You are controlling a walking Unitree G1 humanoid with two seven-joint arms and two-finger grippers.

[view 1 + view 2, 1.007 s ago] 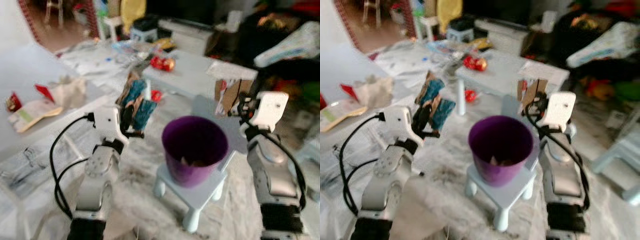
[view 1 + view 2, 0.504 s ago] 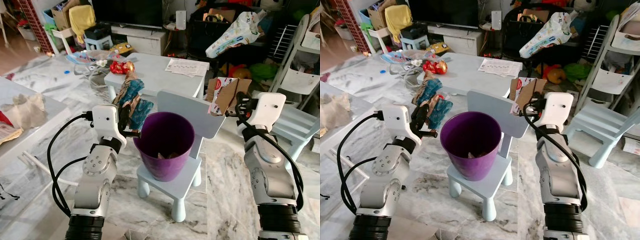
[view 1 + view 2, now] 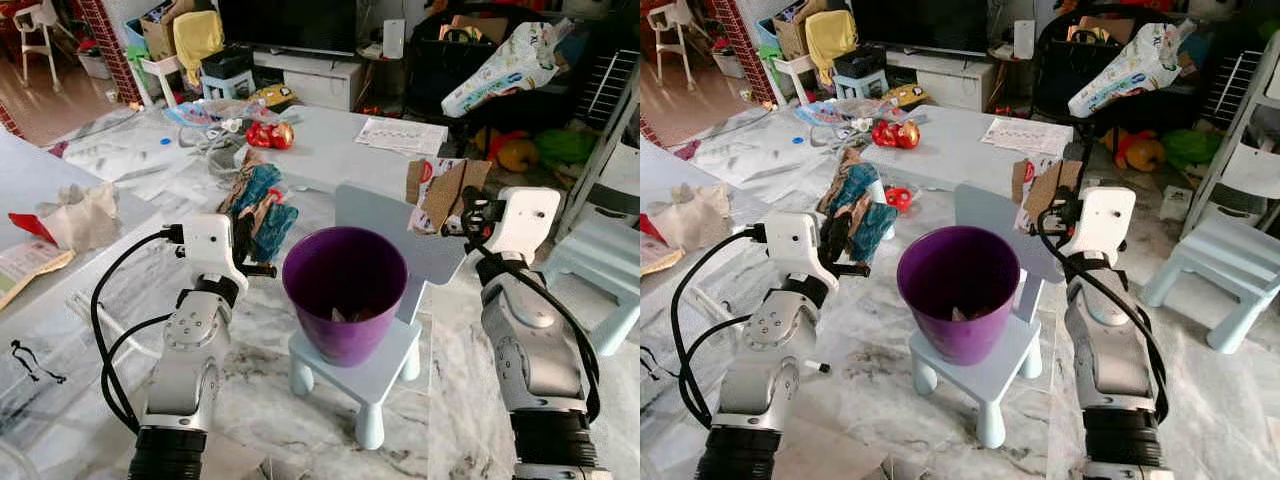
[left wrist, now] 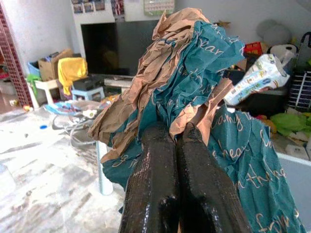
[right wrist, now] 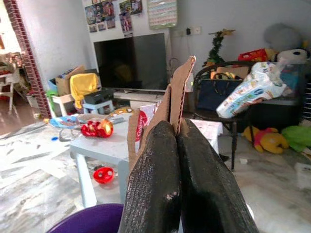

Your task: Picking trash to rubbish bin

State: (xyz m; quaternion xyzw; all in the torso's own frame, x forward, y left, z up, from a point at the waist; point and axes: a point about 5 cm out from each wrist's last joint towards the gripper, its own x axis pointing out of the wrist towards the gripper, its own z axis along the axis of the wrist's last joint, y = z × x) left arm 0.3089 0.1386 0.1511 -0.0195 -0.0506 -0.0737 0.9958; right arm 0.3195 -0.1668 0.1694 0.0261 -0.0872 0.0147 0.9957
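Cardboard scrap (image 5: 177,92) stands upright — long axis vertical, jaws clamped.

Blur's gone and the camera has swung, so the purple bin (image 3: 346,290) on its little blue chair (image 3: 385,352) now sits midway between both hands, each still clamped: crumpled teal paper (image 3: 258,205) left, cardboard piece (image 3: 442,194) right.

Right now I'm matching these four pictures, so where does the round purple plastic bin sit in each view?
Left eye view: purple plastic bin at centre, on the pale blue child's chair.
Right eye view: centre, slightly left.
Left wrist view: not in it.
Right wrist view: its rim at the lower edge, beside the black fingers.
Shared landmark: black television.
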